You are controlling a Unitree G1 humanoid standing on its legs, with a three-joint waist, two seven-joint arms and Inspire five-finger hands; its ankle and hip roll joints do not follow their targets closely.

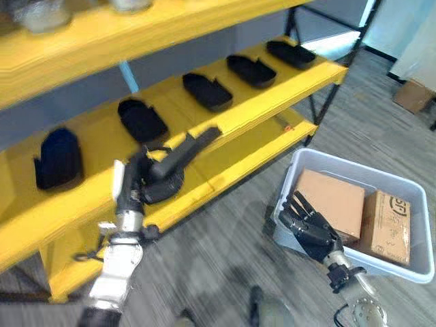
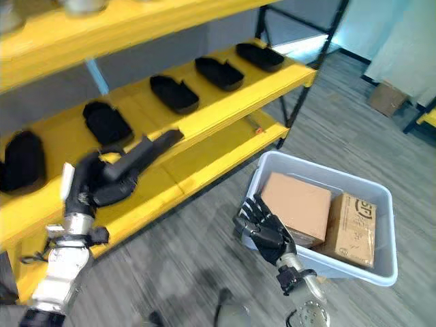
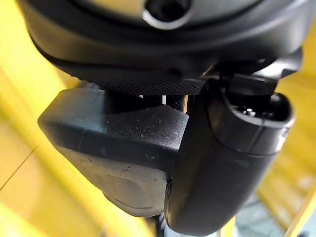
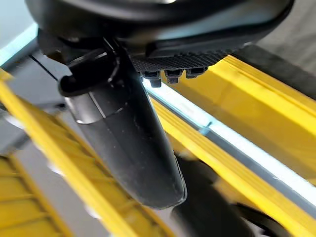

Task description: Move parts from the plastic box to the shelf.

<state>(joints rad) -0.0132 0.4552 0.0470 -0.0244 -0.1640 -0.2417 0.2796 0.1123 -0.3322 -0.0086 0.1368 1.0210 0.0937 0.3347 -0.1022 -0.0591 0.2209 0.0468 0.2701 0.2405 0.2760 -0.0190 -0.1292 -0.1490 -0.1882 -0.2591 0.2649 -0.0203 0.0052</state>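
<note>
1. Nearest, lower right: right hand (image 1: 312,230) hovering at the near-left outer corner of the plastic box (image 1: 409,272), fingers (image 2: 253,214) straight and spread, holding nothing.
2. Just beyond it, inside the grey-white box on the grey floor (image 1: 225,252): two brown cardboard cartons, the larger (image 1: 332,199) toward the left, the smaller printed one (image 1: 387,225) against it on the right.
3. Lower left: left hand (image 1: 139,182) raised before the front lip of the yellow shelf (image 1: 286,85), fingers curled around a black part (image 1: 178,158).
4. Long narrow end of that held part angled up and to the right, over the shelf's front edge; in the left wrist view, part's dark moulded body (image 3: 123,158) pressed close under the palm, thumb (image 3: 232,163) clamped against it.
5. Farther back, on the middle board of the shelf: five more black parts in a row, well apart, from (image 1: 58,158) at the left through (image 1: 142,120), (image 1: 207,91) and (image 1: 251,70) to (image 1: 291,53) at the far right end.
6. Below that board: a lower yellow board (image 1: 259,146), running toward the black upright (image 1: 327,102) at the right.
7. Farthest, top left: upper yellow board (image 1: 136,30) above the row.
</note>
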